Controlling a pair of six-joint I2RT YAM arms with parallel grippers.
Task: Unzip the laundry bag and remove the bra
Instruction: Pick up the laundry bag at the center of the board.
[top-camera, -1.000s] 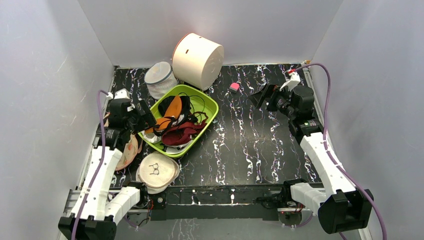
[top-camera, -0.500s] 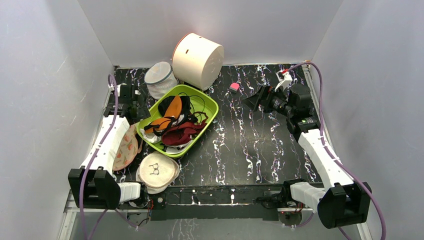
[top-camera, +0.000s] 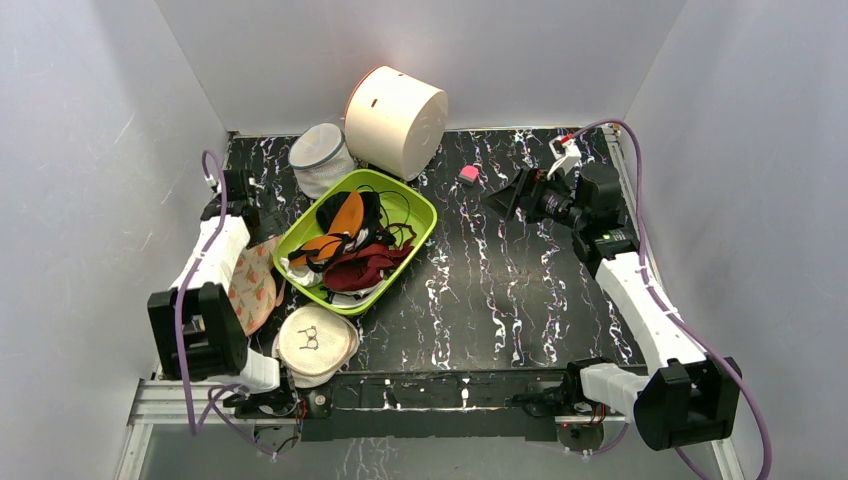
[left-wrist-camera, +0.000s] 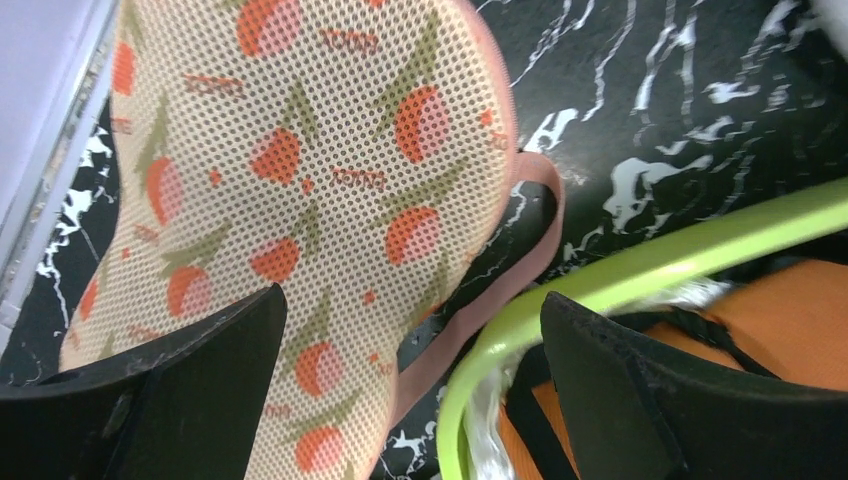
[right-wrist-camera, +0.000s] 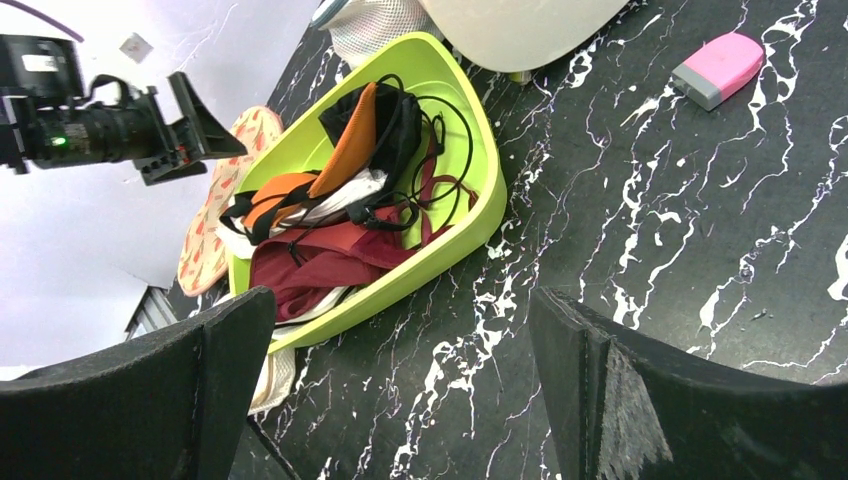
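Black marbled tabletop (top-camera: 500, 300) fills the floor between pale grey walls. At its near edge lies a round cream pouch (top-camera: 316, 342). Just beyond it, the laundry bag (top-camera: 255, 290) lies flat along the left side, squeezed between the left arm and a green basket (top-camera: 425, 215). Its long axis runs near to far, and its far end points toward the back wall. The left gripper (left-wrist-camera: 415, 340) hangs close over that far end, spread wide and pinching nothing. A pink edge band loops out beside the basket rim, but no zipper pull shows.

By the look of it nothing is done: the bag seems closed and the bra is out of sight, presumably inside. Finding the pull, unzipping and taking the bra out all remain.

Farther right, the right gripper (top-camera: 505, 198) hovers spread wide and empty, well apart from the bag.
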